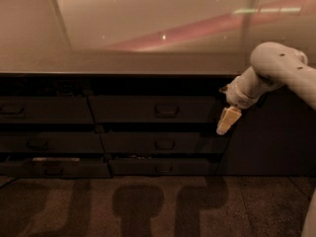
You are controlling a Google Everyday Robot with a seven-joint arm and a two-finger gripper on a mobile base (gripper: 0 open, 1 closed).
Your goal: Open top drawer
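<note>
End effector (228, 121) unobstructed beside top drawer (128, 110)
</note>
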